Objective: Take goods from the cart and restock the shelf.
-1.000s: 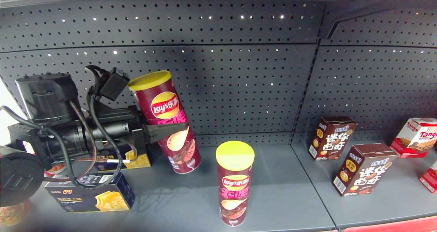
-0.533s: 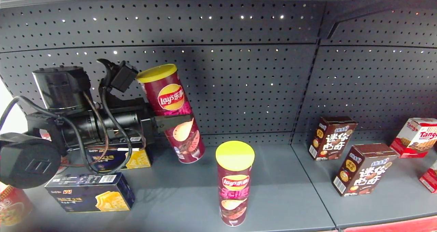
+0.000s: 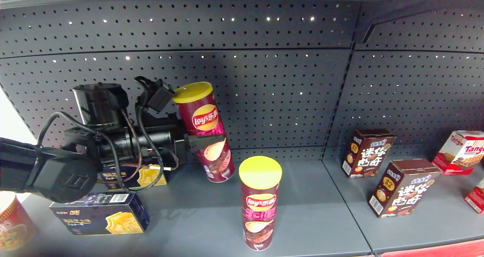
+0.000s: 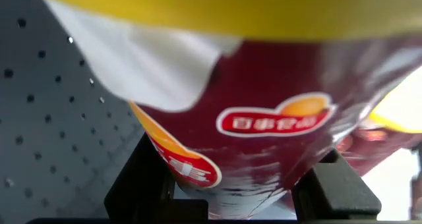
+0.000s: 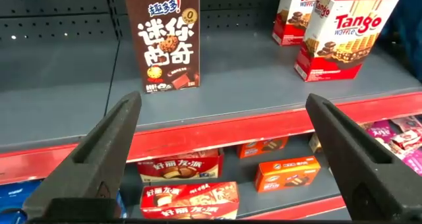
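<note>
Left claw (image 3: 211, 143) grasping tilted maroon, yellow-lidded crisp tube (image 3: 201, 117); twin tube (image 3: 260, 204) upright at its 5 o'clock. Right claw (image 5: 222, 100) released.

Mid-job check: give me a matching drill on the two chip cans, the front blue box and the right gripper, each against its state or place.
Things:
1. held chip can
2. free chip can
3. front blue box
4. right gripper

States or places:
A. open, holding nothing
B. tilted, clamped in the left gripper
C. upright on the shelf, yellow lid up
D. far left of the shelf, near its front edge

Pairs: 1-B; 2-C; 3-D; 4-A
</note>
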Robot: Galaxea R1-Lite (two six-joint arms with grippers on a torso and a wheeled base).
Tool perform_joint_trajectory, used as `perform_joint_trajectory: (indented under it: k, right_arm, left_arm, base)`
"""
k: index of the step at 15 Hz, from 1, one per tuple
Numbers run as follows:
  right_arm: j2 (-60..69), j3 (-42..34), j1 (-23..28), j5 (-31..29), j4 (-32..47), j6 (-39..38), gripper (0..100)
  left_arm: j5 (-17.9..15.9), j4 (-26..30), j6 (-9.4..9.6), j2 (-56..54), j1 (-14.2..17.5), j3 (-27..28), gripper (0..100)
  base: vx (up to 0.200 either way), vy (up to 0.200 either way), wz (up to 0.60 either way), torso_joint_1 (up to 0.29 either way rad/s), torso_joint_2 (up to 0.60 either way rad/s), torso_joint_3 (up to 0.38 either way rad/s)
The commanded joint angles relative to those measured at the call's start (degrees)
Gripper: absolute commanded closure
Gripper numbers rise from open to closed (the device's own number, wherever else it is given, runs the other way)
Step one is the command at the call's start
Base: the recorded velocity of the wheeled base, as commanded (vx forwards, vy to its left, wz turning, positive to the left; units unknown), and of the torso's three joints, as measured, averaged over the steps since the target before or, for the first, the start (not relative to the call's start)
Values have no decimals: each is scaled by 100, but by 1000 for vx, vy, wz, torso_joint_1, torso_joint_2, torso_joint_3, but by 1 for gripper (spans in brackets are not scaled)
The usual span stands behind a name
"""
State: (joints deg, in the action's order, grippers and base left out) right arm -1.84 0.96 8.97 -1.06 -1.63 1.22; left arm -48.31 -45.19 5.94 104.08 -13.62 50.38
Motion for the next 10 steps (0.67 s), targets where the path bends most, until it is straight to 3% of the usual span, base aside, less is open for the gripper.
perform_joint_trajectory:
  k: [1, 10]
  right_arm:
    - [-9, 0, -1, 1, -4, 1, 0]
    - [-9, 0, -1, 9, -4, 10, 0]
  left_arm:
    - [-12, -324, 153, 516, -27, 24, 100]
    - [-12, -385, 153, 938, -89, 165, 100]
  base:
    - [0, 0, 0, 0, 0, 0]
    - [0, 0, 0, 0, 0, 0]
